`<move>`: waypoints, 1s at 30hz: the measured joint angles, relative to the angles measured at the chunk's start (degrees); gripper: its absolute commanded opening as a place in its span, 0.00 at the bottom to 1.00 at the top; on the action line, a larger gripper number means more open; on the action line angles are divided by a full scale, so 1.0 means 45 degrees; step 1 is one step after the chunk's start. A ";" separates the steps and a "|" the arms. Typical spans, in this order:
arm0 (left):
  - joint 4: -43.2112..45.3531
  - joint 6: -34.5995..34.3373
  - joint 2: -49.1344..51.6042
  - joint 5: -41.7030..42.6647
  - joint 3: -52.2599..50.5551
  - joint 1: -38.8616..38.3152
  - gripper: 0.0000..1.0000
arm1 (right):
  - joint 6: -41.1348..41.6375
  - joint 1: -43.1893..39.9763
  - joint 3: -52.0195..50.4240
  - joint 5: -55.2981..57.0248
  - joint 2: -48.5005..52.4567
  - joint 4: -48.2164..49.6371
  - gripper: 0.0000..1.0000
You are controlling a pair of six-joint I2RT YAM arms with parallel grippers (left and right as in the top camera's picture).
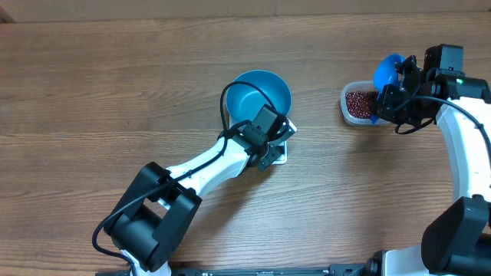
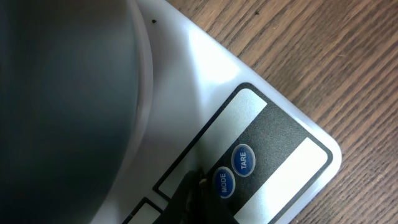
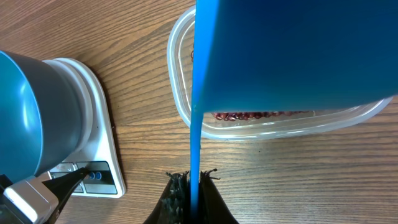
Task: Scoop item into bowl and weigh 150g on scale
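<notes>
I'd move the loose, roll-prone beans (image 1: 359,101) in the tub (image 1: 345,113) at overhead right with the scoop (image 1: 386,70), its handle clamped in my right claw (image 3: 191,186); my left claw (image 2: 194,190), closed on nothing, sits at the scale (image 1: 282,152) mid-frame.

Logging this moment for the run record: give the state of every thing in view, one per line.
bowl: upright on the scale, no beans inside.
scale: under the bowl; display not readable.
tub: open, no lid.
beans: heaped in the tub.
scoop: lifted at the tub's edge, no beans seen in it.
left gripper: shut, tip at the scale's MODE button.
right gripper: shut on the scoop.
</notes>
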 measured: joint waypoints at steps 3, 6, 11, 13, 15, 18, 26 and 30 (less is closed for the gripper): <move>-0.0034 -0.0005 0.0000 0.0000 0.0000 0.0000 0.04 | -0.0005 0.0000 0.0000 0.0005 0.0000 0.0010 0.04; -0.0131 0.0000 0.0000 0.0000 0.0019 0.0000 0.04 | 0.0000 0.0005 0.0000 0.0005 0.0000 0.0010 0.04; -0.0180 0.0000 0.0000 0.0000 0.0024 0.0000 0.04 | 0.0000 0.0005 0.0000 0.0005 0.0000 0.0015 0.04; -0.0194 0.0000 0.0000 0.0000 0.0029 0.0000 0.04 | -0.0010 0.0000 0.0000 0.0005 0.0000 0.0015 0.04; -0.0267 0.0000 0.0000 0.0000 0.0049 0.0000 0.04 | -0.0005 0.0000 0.0000 0.0000 0.0000 0.0005 0.04; -0.0432 0.0000 0.0000 0.0000 0.0073 0.0000 0.04 | -0.0005 0.0005 0.0000 0.0005 0.0000 0.0015 0.04; -0.0554 0.0000 0.0000 0.0000 0.0087 0.0000 0.04 | 0.0000 0.0000 0.0000 -0.0005 0.0000 0.0015 0.04; -0.0699 0.0000 0.0073 0.0000 0.0209 0.0000 0.04 | -0.0005 0.0005 0.0000 0.0005 0.0000 0.0010 0.04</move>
